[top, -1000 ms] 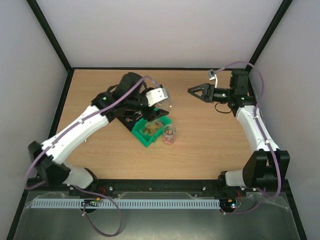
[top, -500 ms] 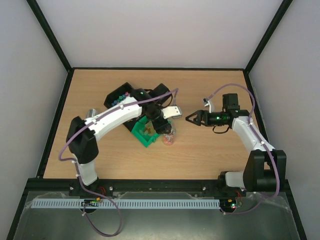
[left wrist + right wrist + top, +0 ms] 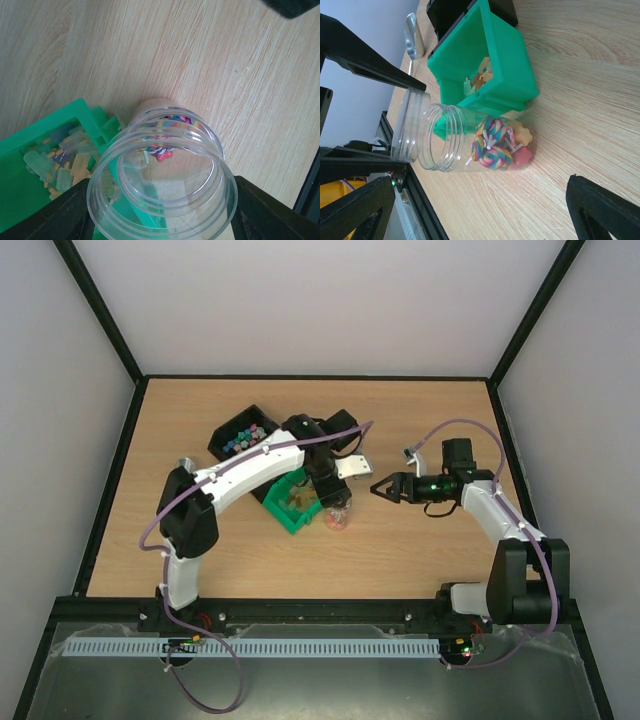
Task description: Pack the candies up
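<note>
The wooden table [image 3: 430, 540] carries a green bin [image 3: 505, 75], black bin [image 3: 240, 437], metal scoop [image 3: 411, 35] and clear jar [image 3: 445, 140] of candies [image 3: 495, 145].

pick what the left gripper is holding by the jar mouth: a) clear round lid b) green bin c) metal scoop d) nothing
a: the left gripper has a finger on each side of the clear round lid, which sits just off the open mouth of the jar, while the metal scoop lies on the table beyond the green bin.
</note>
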Robot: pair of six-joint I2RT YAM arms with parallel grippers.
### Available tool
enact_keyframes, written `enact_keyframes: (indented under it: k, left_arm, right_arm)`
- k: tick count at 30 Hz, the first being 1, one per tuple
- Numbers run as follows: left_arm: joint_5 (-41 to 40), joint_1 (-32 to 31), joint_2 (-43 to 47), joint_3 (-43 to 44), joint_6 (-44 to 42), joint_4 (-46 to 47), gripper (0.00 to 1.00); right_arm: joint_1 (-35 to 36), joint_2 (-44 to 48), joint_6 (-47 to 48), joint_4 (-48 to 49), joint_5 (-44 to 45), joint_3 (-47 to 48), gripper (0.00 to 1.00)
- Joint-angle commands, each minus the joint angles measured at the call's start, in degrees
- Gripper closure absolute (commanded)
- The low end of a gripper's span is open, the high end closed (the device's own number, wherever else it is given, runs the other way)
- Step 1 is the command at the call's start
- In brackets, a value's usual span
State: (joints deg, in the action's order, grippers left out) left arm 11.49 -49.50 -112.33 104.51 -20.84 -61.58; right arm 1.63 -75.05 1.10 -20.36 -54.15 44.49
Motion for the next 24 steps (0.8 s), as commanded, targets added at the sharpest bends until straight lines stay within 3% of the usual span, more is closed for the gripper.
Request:
enact_keyframes:
  k: [1, 9, 16, 24]
  left_arm:
    - [-2.9, -1.1, -1.7, 1.8, 0.5, -4.0, 0.43]
    - [-4.3, -1.6, -3.7, 3.9, 0.7, -5.2, 0.42]
    - [-4.8, -2.2, -5.0, 5.0, 0.3, -6.3, 0.4]
    - [-3.7, -2.6, -6.0, 6.1, 0.1, -7.0, 0.39]
  right_arm:
    - [0.3, -0.7, 1.2, 0.5, -0.5, -0.6, 0.04]
    - [0.2, -1.2, 1.4, 0.4, 0.1, -0.8, 0.05]
    - [0.3, -2.2, 1.2, 0.6, -1.1, -1.3, 0.15]
    - [1.1, -2.7, 0.8, 1.5, -1.3, -1.7, 0.19]
